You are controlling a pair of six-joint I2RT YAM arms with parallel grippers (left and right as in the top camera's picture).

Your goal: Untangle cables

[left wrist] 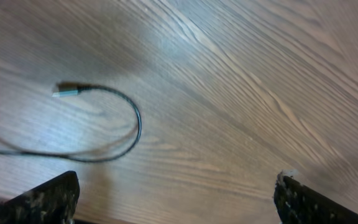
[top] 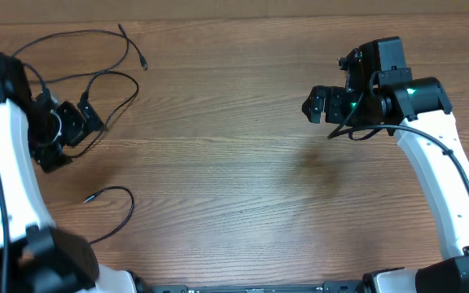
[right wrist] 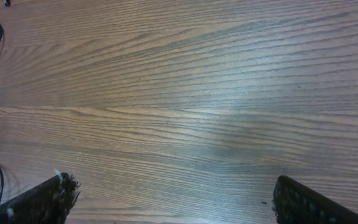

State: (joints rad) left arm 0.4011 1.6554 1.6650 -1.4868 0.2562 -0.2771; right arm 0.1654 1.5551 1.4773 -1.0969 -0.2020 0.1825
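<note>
My left fingers (left wrist: 39, 200) and right fingers (right wrist: 319, 202) are both spread wide and empty, so I'd pinch the cables (left wrist: 139, 124), thin, light, floppy strands lying at ten and eight o'clock on the desk (top: 234, 203), just behind a stiff plug (left wrist: 66, 92).

white arms (top: 430, 167), black jaws, green light (top: 411, 89)

The overhead camera looks straight down from high up, taking in the whole surface (top: 234, 187) and both arms. Each wrist camera sits low and close, angled onto the wood between the tips of its own pincer: left pincer (left wrist: 176, 186), right pincer (right wrist: 173, 186). The left wrist and overhead views share one looped cable (left wrist: 138, 124) (top: 131, 202).
</note>
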